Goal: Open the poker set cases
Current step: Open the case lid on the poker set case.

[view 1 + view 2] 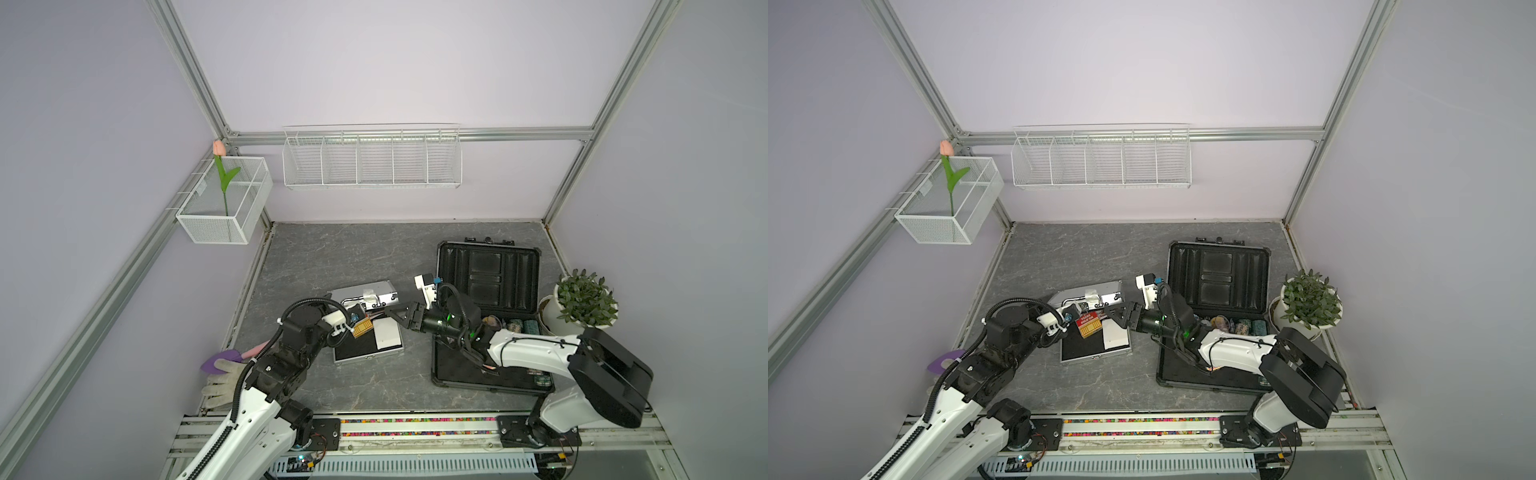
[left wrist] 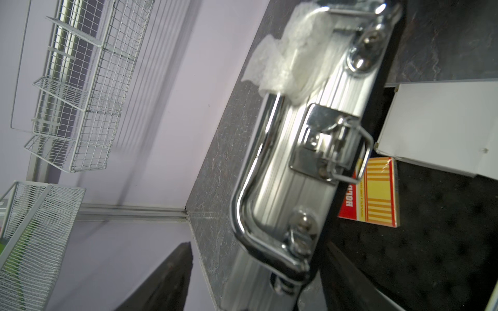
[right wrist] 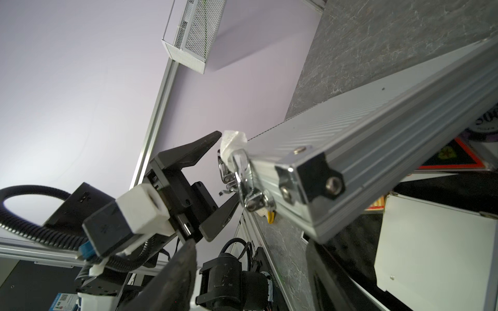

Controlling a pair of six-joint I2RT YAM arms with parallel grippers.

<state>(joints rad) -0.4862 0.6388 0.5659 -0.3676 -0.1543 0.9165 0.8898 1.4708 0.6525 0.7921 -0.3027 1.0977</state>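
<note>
**One case wide open, the silver lid halfway up**

The dark grey case [image 1: 486, 274] sits at 3 o'clock on the table [image 1: 332, 257]. Its lid leans right back toward 12, which looks like its resting stop, so that one reads as done. Chip stacks [image 1: 1241, 326] line its tray, too hidden by the right arm to count.

Now the action is at the centre. The small silver case [image 1: 1096, 357] has its lid [image 1: 376, 291] raised at a slant, hinge toward 12 and handle edge toward 6.

The left gripper [image 3: 225, 172] comes in from 8 o'clock with its jaws spread either side of that handle edge. It clamps nothing, and table shows between a finger and the chrome handle [image 2: 254, 164]. That is probably the smart place to be, because it is farthest from the hinge and lifts easiest.

The right gripper [image 1: 392, 315] reaches in from 3 o'clock, just beside the lid's right corner. Its jaws are parted with nothing between them, and it seems ready to steady or push.

The latch [image 2: 323, 150] hangs released, which is why the lid can rise. Plastic wrap [image 2: 285, 62] clings to the handle.

The count:
- Two cases and two grippers.
- One handle and one latch in the left wrist view.
- Inside the silver case, one white box [image 1: 386, 332] and one red-and-yellow box [image 2: 377, 191] on black foam.
- Off the play, two wire baskets [image 1: 372, 160], at 12 and 10.
- One tulip [image 1: 219, 148] and one potted plant [image 1: 586, 297].
- One glove [image 1: 222, 380] and one purple trowel [image 1: 220, 359].
</note>
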